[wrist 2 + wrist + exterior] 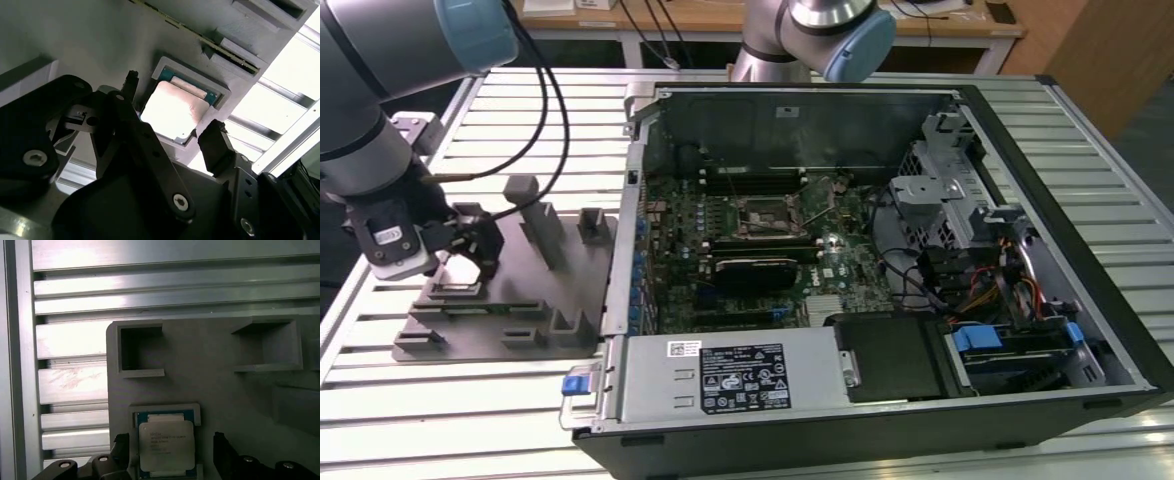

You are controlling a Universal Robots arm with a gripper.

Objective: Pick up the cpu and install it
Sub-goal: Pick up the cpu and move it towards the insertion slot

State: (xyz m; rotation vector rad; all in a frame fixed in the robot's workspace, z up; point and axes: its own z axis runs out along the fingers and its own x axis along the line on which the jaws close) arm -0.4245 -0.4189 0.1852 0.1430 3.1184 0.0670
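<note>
We begin with the slatted metal table (467, 430), which carries everything beneath the gripper (458, 262). The open computer case (787, 130) lies well apart from the gripper, toward the exterior view's right, with the motherboard (841, 260) and its socket (767, 215) inside. Directly below the gripper sits the grey fixture plate (467, 330), some of its upright blocks standing near the arm's tool.

In the first wrist view the cpu (166, 445) lies flat in a shallow framed pocket (165, 409) of that plate, squarely between the two fingers (223, 455). The second wrist view shows the same: the jaws stand apart, one on each side of the chip, and we see a gap between each finger and the chip's edge, so nothing is gripped.

We judge the pick-up step to be in hand, with installation not yet begun. A clean grasp here calls for the fingers to meet opposite edges of the chip evenly, clear of the pocket's rim, so that it lifts level and not tilted.
</note>
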